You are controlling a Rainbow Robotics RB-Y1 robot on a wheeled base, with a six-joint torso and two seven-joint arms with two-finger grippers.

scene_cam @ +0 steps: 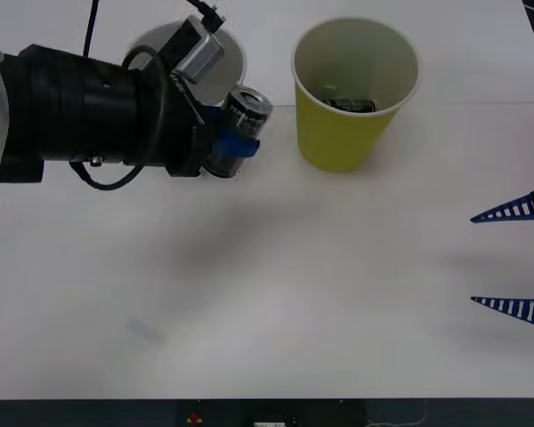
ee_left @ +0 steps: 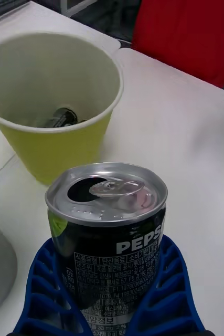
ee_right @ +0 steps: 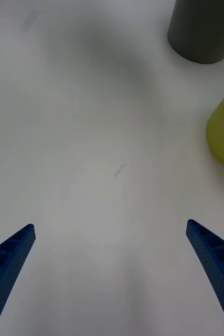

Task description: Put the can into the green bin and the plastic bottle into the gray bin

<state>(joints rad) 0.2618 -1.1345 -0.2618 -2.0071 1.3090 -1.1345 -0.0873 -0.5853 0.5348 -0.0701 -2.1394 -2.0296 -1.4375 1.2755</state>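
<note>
Our left pincer (scene_cam: 234, 142) was clamped on the Pepsi can (scene_cam: 240, 120), held beside the green bin (scene_cam: 351, 133), not yet dropped in; our right pincer (scene_cam: 514, 258) waited, spread apart.

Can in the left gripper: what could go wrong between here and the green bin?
1. The can is already opened; tipping it on the way could spill any liquid left inside.
2. The left gripper holds it beside the green bin, apparently below the rim, so a straight sideways move could knock the bin over.
3. A dark item already lies in the bin; the can may land on it and bounce.

The right gripper waits open at the table's right.
</note>
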